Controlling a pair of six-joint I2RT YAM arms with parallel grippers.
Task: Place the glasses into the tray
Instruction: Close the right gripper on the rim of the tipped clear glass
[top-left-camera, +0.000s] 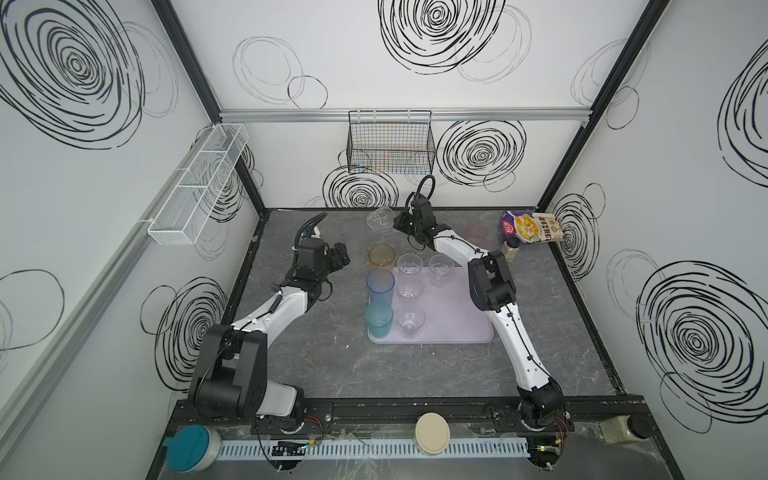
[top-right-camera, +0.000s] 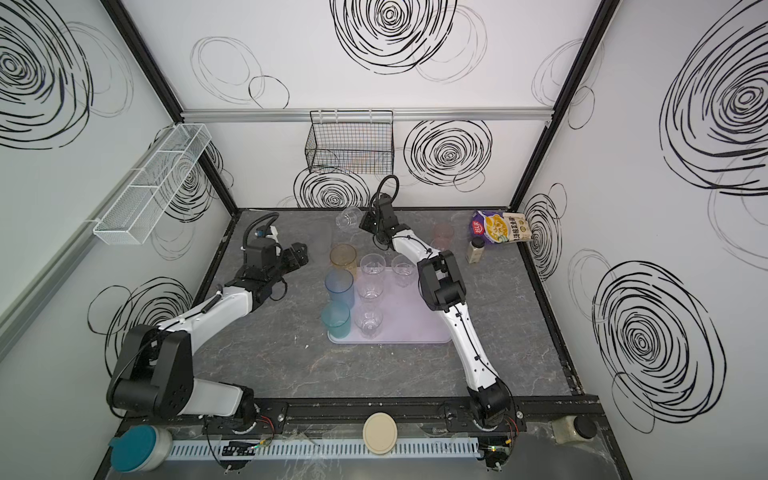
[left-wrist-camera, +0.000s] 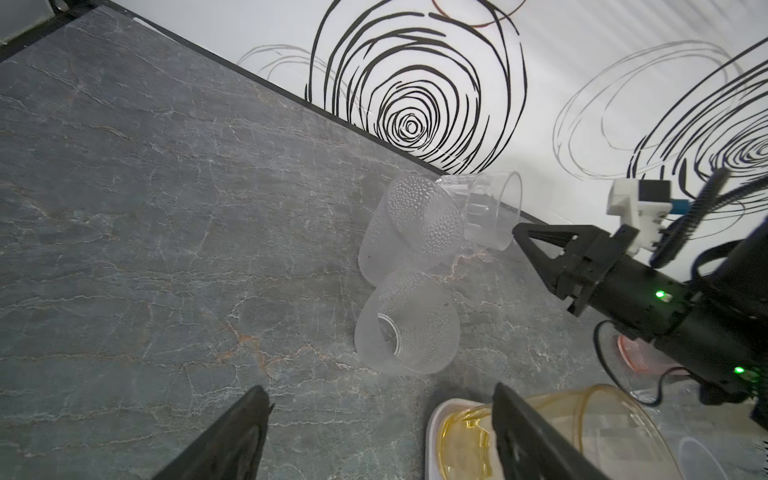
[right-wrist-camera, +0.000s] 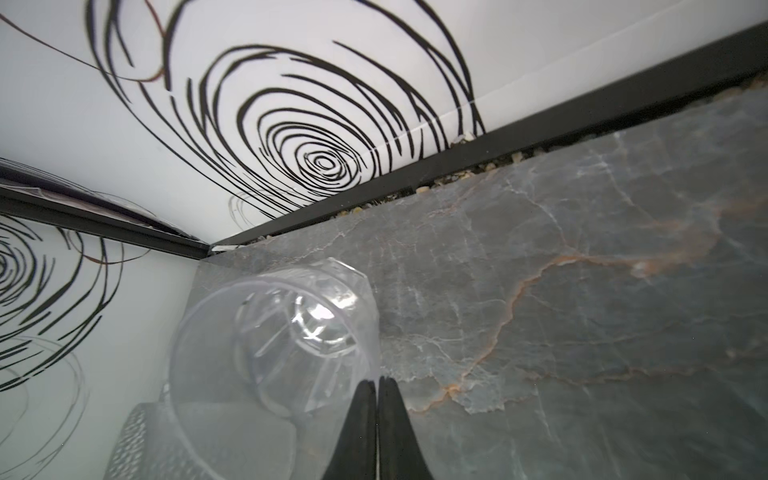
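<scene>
Clear tumbler (top-left-camera: 380, 219) pinched at rim; back wall (top-left-camera: 291, 166) close.

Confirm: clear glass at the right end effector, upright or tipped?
Tipped: the clear glass has its mouth sideways, facing the right end effector.

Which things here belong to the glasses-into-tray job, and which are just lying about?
Job: tray, seven glasses in it, tipped clear glass, two frosted glasses, pink glass.
Lying about: snack bag, small bottle, wire basket, mesh shelf, teal-lidded jar, cream lid.
</scene>
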